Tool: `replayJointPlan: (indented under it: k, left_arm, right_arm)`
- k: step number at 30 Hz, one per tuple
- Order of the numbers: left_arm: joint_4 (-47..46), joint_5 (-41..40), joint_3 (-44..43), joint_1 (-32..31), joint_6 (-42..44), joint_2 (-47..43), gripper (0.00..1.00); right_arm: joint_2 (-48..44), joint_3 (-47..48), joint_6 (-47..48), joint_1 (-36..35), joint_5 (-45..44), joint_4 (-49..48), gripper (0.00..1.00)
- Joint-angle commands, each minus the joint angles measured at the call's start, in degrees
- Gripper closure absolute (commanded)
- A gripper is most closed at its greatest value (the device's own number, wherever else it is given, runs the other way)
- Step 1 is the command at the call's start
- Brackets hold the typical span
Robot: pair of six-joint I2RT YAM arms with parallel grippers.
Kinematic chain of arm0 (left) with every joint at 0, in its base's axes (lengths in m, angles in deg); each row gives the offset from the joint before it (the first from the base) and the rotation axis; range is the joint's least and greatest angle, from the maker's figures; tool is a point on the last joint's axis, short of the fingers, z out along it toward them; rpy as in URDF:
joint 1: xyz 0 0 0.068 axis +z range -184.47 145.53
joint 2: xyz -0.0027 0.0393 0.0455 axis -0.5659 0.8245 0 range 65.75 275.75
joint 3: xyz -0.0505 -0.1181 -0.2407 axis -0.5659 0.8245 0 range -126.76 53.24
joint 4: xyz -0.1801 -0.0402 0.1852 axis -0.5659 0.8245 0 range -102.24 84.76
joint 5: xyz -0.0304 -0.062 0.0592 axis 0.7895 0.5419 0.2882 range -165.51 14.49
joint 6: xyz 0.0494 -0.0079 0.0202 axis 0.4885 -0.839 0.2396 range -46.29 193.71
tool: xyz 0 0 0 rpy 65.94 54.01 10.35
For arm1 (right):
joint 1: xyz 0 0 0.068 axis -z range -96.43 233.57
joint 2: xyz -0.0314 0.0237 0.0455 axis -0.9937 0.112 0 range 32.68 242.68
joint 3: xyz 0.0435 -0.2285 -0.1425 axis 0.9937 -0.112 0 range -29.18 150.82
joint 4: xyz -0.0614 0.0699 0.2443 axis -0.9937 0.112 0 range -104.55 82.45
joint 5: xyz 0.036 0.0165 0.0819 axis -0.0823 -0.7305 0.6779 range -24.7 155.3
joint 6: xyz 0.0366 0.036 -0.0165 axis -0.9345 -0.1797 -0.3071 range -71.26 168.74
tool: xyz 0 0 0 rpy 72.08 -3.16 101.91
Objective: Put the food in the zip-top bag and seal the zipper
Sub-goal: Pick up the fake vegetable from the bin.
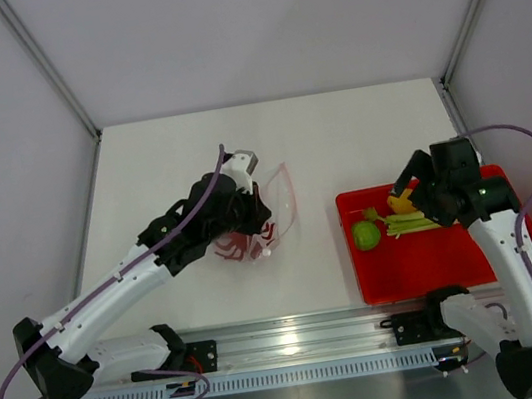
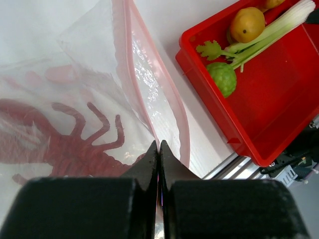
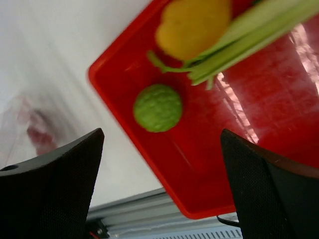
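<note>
Evidently nothing is bagged yet: the left gripper [image 2: 158, 149] pinches the zip-top bag [image 2: 99, 74] above the table [image 1: 337, 138], while the right gripper [image 3: 162, 137], fingers apart, hangs over the green fruit [image 3: 157, 108] and celery stalk [image 3: 239, 45] in the red tray [image 3: 249, 124].

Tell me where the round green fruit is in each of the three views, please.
Top external: the green fruit lies at the left end of the red tray.
Left wrist: upper right, inside the tray near its wall, right of the clear bag.
Right wrist: centre, just inside the tray's rim.
Shared landmark: the red tray.
</note>
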State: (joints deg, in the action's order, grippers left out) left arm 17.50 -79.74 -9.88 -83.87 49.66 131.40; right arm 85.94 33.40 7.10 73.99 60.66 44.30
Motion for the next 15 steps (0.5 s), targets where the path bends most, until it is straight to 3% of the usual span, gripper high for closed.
replayJointPlan:
  k: [1,2,6,11,15]
  left_arm:
    - [-4.07,2.56,-0.43,0.36,-0.82,-1.22,0.99]
    - [-4.25,2.91,-0.26,0.36,-0.65,-1.31,0.99]
    - [-4.42,3.7,0.1,0.45,-0.38,-1.75,1.0]
    - [-4.34,6.07,-0.52,0.45,0.58,-0.96,0.99]
    - [-4.16,7.04,-1.49,0.45,1.11,-0.26,0.99]
  right_arm:
    - [-2.52,-5.97,-1.07,8.77,-0.47,0.22,0.01]
    - [-3.41,-7.64,-0.28,16.19,1.46,-2.31,0.0]
    - [-4.22,-14.59,2.27,31.94,12.37,-7.43,0.01]
    - [1.67,-15.74,4.11,40.07,7.64,-10.42,0.01]
    - [4.31,-17.76,6.57,48.75,9.82,-15.33,0.01]
